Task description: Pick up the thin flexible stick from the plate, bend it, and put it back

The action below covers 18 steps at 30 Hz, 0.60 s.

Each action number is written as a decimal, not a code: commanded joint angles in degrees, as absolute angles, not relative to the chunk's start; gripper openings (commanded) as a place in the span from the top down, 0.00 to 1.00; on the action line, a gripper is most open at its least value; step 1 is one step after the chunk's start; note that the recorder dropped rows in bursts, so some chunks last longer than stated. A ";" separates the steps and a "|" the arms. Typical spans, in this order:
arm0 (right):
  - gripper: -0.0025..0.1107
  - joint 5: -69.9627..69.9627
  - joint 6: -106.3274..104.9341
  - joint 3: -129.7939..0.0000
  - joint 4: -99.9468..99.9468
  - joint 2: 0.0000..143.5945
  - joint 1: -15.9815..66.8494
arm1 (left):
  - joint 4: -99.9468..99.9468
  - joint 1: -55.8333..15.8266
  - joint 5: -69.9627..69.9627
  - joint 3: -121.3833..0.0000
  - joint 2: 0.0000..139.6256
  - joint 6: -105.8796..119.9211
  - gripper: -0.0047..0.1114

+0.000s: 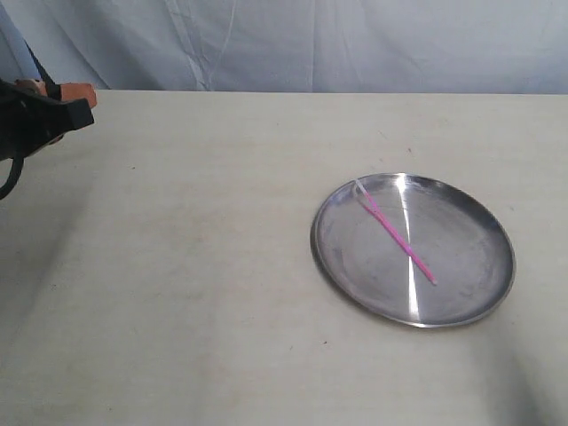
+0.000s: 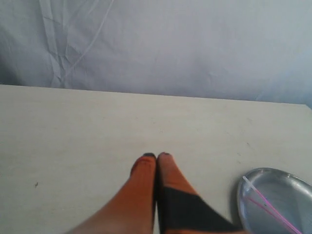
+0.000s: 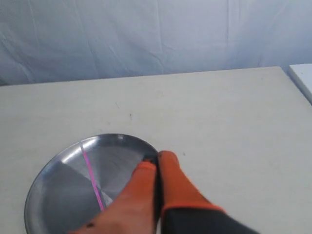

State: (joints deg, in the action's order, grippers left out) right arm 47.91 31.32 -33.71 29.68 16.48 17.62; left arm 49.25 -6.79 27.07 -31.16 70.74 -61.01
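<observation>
- The thin flexible stick point(image 1: 398, 235) lies flat in the plate point(image 1: 461, 266). It runs from its whitish tip near the rim at ten o'clock, through the middle, toward five o'clock. The plate sits at about four o'clock on the table point(image 1: 195, 266).
- Left gripper point(image 2: 156, 156) — fingertips pressed together, empty — hangs at the ten o'clock edge of the exterior view, well apart from the plate.
- Right gripper point(image 3: 157, 157) is likewise pinched closed on nothing, its tips high above the table.
- Risk: coming down with closed jaws would only push the stick, so they need to open first.
- Risk: the rod is thin and flat on slick steel — the pads may scrape or shove the plate, or send the stick skidding out.
</observation>
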 commanded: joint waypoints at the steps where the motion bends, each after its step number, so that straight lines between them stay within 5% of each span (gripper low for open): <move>1: 0.98 48.97 31.45 -31.24 29.44 8.49 17.30 | 48.10 -6.99 27.07 -30.98 70.64 -60.24 0.96; 18: 0.98 54.35 31.66 -30.63 25.06 3.50 17.30 | 48.55 -6.99 27.06 -30.98 70.64 -60.35 0.96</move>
State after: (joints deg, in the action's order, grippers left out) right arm 54.57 31.75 -30.87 24.86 3.77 17.62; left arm 49.14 -6.79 27.07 -31.16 70.74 -60.52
